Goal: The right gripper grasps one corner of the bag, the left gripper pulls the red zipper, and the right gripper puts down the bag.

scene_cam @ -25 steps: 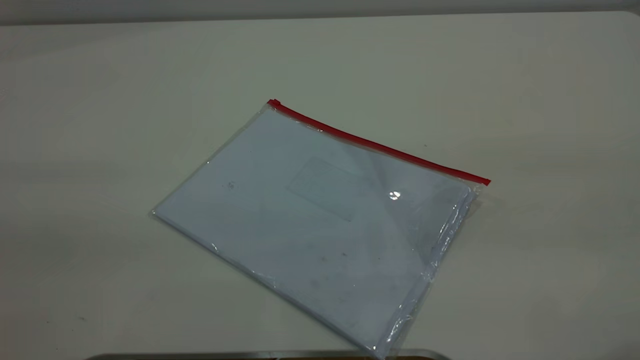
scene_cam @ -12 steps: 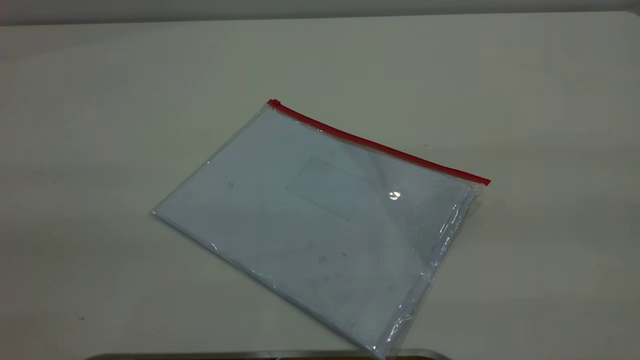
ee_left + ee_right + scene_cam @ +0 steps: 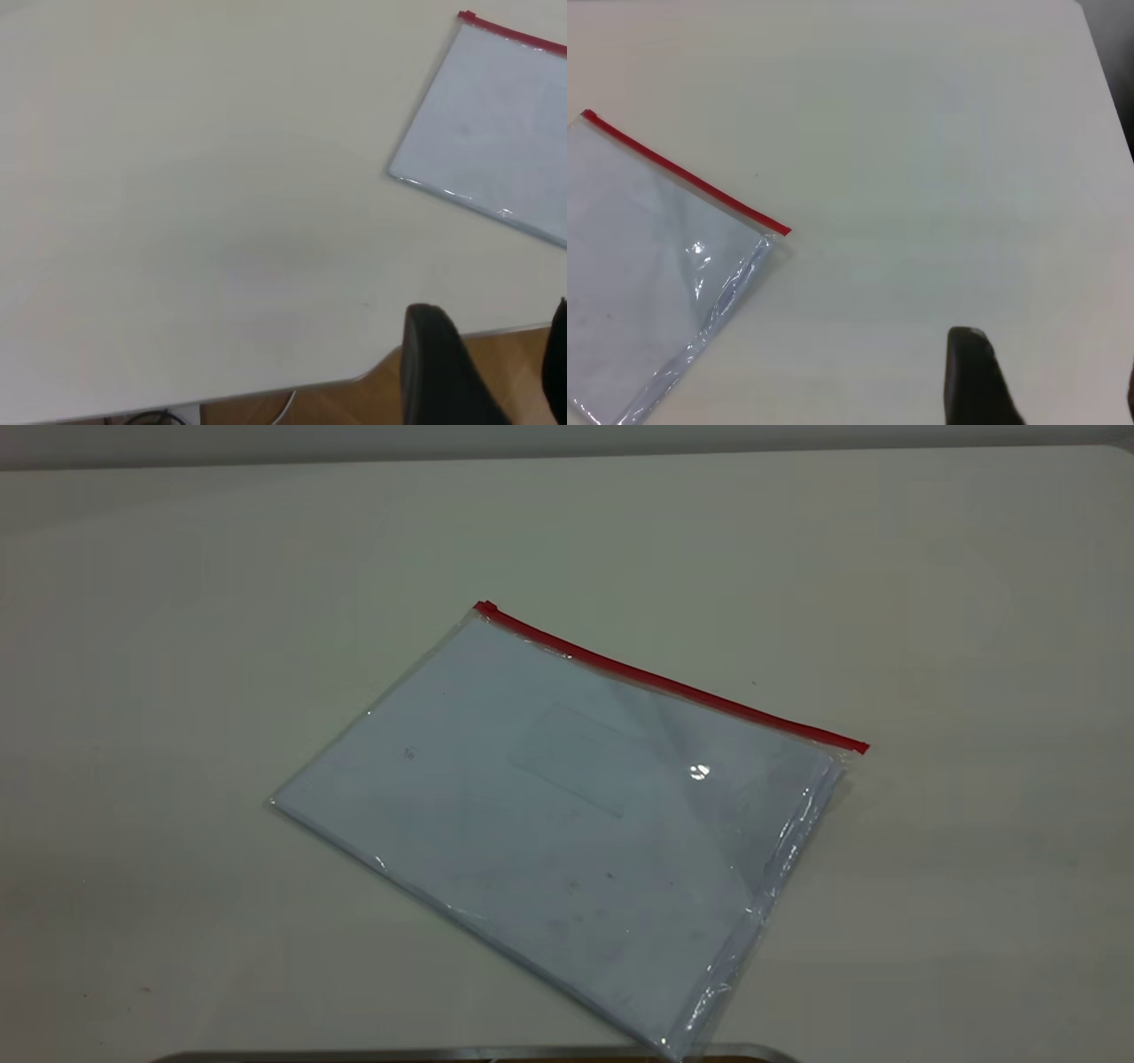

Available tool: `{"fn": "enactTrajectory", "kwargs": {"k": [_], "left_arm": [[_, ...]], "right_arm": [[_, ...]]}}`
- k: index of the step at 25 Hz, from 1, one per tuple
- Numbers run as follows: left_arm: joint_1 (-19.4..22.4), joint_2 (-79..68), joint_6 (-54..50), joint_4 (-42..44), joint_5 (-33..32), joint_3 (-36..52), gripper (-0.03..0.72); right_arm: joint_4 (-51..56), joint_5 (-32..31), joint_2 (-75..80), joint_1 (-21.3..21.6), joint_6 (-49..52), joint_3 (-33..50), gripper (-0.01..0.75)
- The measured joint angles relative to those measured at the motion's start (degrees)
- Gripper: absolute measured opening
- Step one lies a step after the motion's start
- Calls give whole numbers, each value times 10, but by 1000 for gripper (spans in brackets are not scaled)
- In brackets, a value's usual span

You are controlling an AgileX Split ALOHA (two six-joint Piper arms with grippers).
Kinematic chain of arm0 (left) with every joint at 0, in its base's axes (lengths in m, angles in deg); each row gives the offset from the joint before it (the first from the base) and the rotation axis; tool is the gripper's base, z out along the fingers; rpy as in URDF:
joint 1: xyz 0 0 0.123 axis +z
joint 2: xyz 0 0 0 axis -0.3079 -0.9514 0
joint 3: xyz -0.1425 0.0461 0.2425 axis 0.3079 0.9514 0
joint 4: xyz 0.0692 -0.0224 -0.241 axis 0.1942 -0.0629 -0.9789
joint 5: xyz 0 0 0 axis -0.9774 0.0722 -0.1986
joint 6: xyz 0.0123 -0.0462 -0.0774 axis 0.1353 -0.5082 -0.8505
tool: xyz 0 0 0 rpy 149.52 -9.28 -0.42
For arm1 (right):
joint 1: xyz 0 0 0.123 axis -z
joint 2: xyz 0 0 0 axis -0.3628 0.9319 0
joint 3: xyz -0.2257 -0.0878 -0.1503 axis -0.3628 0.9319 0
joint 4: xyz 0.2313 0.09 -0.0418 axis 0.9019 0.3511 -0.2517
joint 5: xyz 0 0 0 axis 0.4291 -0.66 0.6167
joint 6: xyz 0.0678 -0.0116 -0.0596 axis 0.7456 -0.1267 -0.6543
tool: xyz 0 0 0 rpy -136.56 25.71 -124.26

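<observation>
Nothing has moved on my exterior view since the earlier frames: the bag (image 3: 567,824) lies flat on the white table (image 3: 177,602) in the same spot, turned at an angle, with no arm or gripper over it. I see white paper inside the clear plastic and a small bright glint on its top face. Its red zipper (image 3: 669,682) runs along the far long edge, sloping down toward the right side of that view, and the strip looks straight and unbroken from end to end. At the right end of the strip sits the corner of the bag (image 3: 846,753), where the red meets the crinkled, glossy side seam; that corner rests on the table untouched. From my left wrist camera, the left gripper (image 3: 487,372) is well apart from the bag (image 3: 496,124), out near the table's edge with wooden floor showing past it; I see 1 dark finger (image 3: 438,367) fully and a sliver of the other at the frame's border, with a wide gap between them, so the jaws stand wide and hold nothing. From my right wrist camera, the right gripper (image 3: 1045,381) also hangs well clear of the bag (image 3: 647,292) over bare table, with the red zipper (image 3: 687,177) and its seam corner (image 3: 780,232) in plain sight; 1 dark finger (image 3: 974,376) shows with a wide gap beside it, so these jaws are wide too and hold nothing.
</observation>
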Motion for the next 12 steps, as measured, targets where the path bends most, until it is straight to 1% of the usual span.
{"fn": "enactTrajectory", "kwargs": {"k": [12], "left_arm": [[0, 0, 1, 1, -2, -1, 357]], "right_arm": [[0, 0, 0, 0, 0, 0, 443]]}}
